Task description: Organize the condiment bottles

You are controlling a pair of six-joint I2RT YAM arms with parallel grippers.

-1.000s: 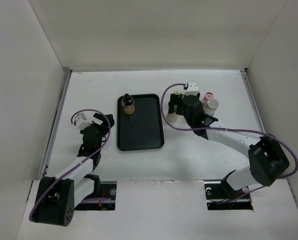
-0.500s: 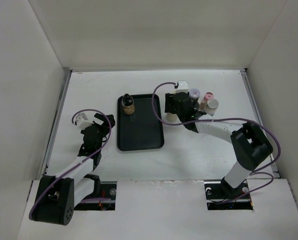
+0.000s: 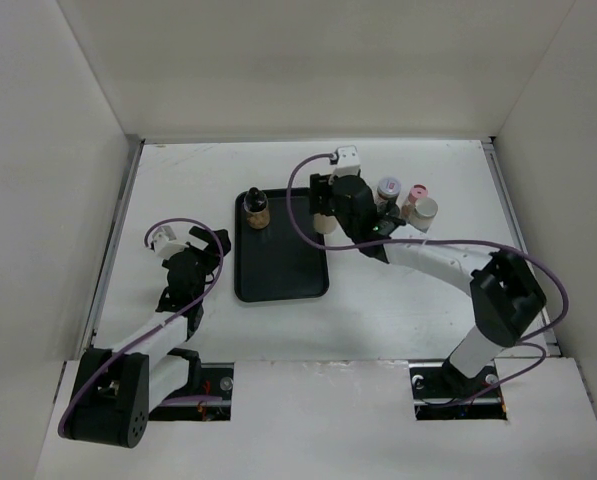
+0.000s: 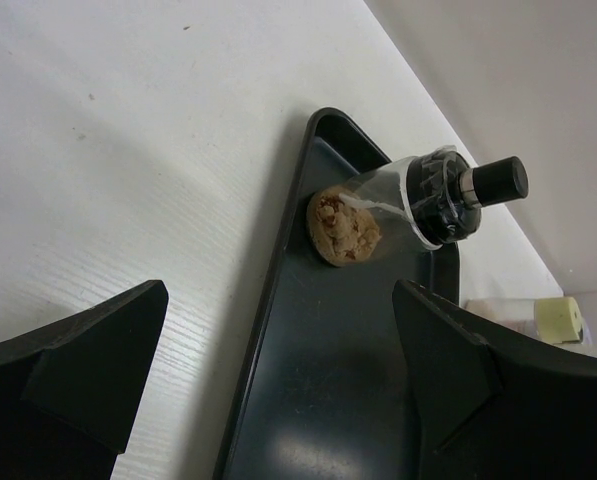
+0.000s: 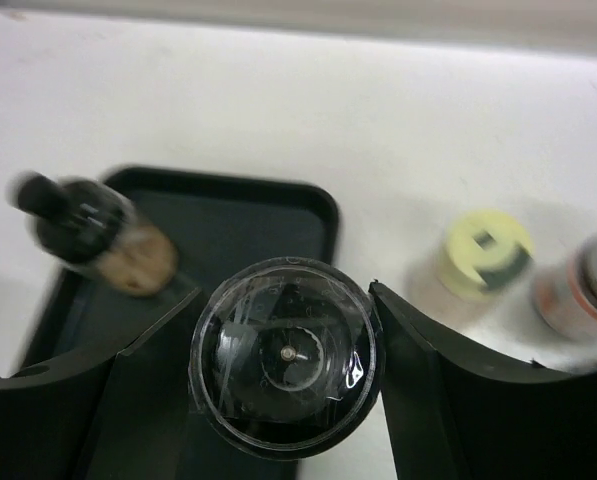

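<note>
- Jaws of the left gripper (image 4: 278, 390) stand spread and empty, left of the tray (image 3: 278, 275).
- Right gripper (image 5: 283, 370) pinches a clear-topped jar (image 5: 278, 335) upright, long axis vertical, at the tray's right edge; bare tray floor lies to its left, so this arm is nearer.
- Black-capped jar (image 3: 258, 210) stands in the tray's far left corner.
- Yellow-capped jar (image 5: 483, 250) stands on the table (image 3: 178, 180), right of the tray.

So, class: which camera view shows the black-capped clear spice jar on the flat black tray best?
Left wrist: the black-capped clear spice jar is close and sharp. Right wrist blurs it; top external shows it tiny.
</note>
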